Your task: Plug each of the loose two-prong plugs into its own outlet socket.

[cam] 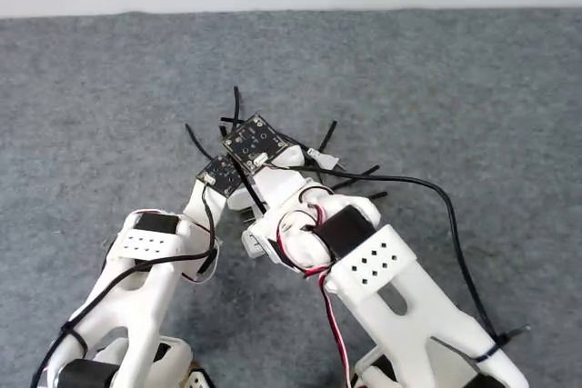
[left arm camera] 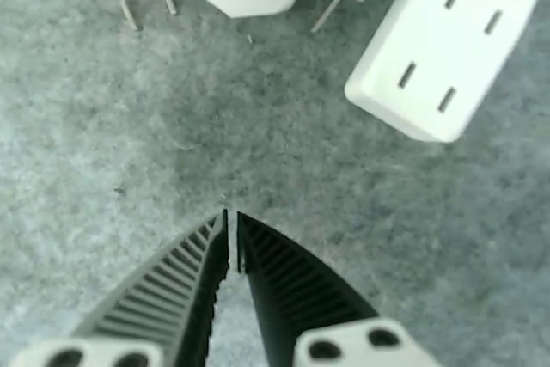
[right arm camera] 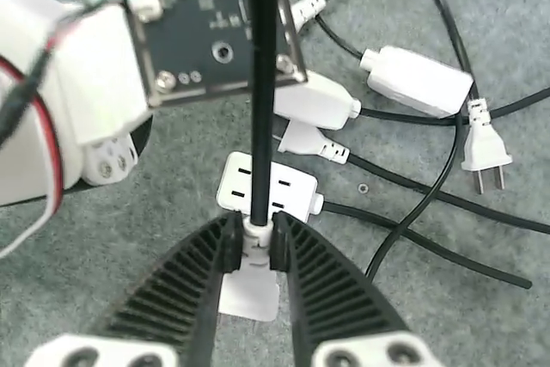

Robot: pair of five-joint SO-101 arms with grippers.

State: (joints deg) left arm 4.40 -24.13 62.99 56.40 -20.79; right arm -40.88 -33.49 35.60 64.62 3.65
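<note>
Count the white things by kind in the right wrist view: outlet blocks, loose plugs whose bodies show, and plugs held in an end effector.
Outlet blocks: 3
Loose plugs: 2
Held plug, in the right end effector: 1
Total: 6

The socket block (left arm camera: 447,40) is a white, rounded rectangular body lying flat on the bench (right arm camera: 447,298), slot face up. It has two pairs of slots, all unoccupied.

The held plug (right arm camera: 249,294) is white with a black cord. Its neck is clamped between the fingers of the right hand (right arm camera: 252,231), and its body hangs above the bench. Its prongs are hidden.

The flat plug (right arm camera: 481,148) is white and lies well apart from the block with both prongs bare.

One more white plug and a white outlet block on its side, both with black cords, lie near the block.
</note>
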